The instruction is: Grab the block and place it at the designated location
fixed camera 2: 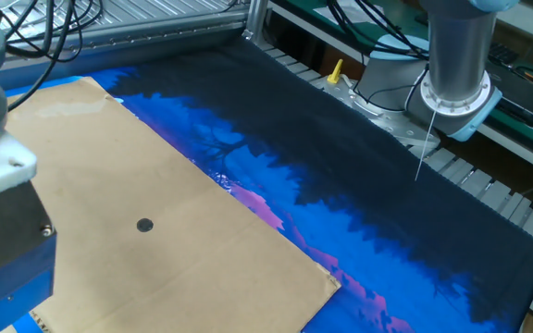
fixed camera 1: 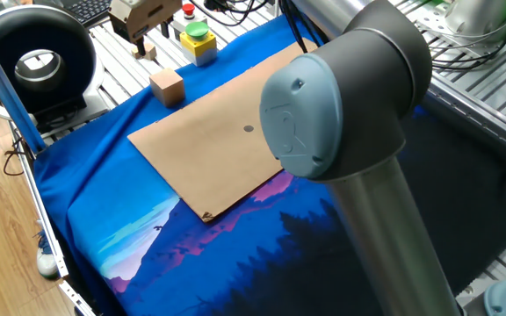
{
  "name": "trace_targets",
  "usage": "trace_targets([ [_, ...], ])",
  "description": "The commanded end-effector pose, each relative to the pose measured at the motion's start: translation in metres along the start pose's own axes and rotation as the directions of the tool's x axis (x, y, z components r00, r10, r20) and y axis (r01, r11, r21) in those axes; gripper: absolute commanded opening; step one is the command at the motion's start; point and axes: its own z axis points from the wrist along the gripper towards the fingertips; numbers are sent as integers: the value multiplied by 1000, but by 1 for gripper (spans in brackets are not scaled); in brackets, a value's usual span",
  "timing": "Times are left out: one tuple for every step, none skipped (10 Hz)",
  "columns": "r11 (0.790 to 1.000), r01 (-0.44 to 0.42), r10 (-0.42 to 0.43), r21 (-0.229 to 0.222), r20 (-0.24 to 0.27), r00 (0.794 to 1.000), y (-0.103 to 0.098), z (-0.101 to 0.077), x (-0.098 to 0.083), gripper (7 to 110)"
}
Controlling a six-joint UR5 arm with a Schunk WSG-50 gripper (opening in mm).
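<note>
A: Where did the block (fixed camera 1: 167, 88) sit, and how was it turned?

B: It rested on the blue printed cloth (fixed camera 1: 104, 211), just off the far-left edge of the brown board (fixed camera 1: 209, 167), close to the board but not on it. As a cube it had no long axis; it stood flat on one face, with one vertical edge turned toward the camera, so its sides ran roughly along the board's edges.

A: And the designated location (fixed camera 1: 249, 129)?

B: The dark dot lay flat near the middle of the board, well apart from the block. The other fixed view showed the same dot (fixed camera 2: 144, 225) on the bare board (fixed camera 2: 202, 268), with nothing resting on it.

A: What of the gripper (fixed camera 1: 143, 16)?

B: It hung at the far top of the scene above the metal slats, beyond the block and not touching it. Its fingers were spread partly open.

A: What else stood near it?

B: A much smaller wooden cube (fixed camera 1: 150, 52) lay beneath it, and a yellow box with a green button (fixed camera 1: 198, 41) stood just beside.

A: And the surroundings?

B: The cloth ran from bright blue to near black over an aluminium frame table (fixed camera 1: 490, 132). A black ring light (fixed camera 1: 32, 66) stood at the left over a wooden floor (fixed camera 1: 3, 254). The arm's grey elbow (fixed camera 1: 341, 96) filled the foreground, and its base (fixed camera 2: 456, 79) stood among cables in the other view.
</note>
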Motion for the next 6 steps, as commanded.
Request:
trace_targets([
  [1000,6,-6,6,-2,1000,-4,6,-6,66],
  [1000,12,-11,19,-7,1000,-10,12,-9,66],
  [1000,12,-12,10,-2,1000,-12,22,-14,66],
  [1000,14,-14,-2,5,1000,-10,27,-18,66],
  [1000,14,-14,-3,7,1000,-10,27,-18,66],
  [1000,14,-14,-1,8,1000,-10,27,-19,66],
])
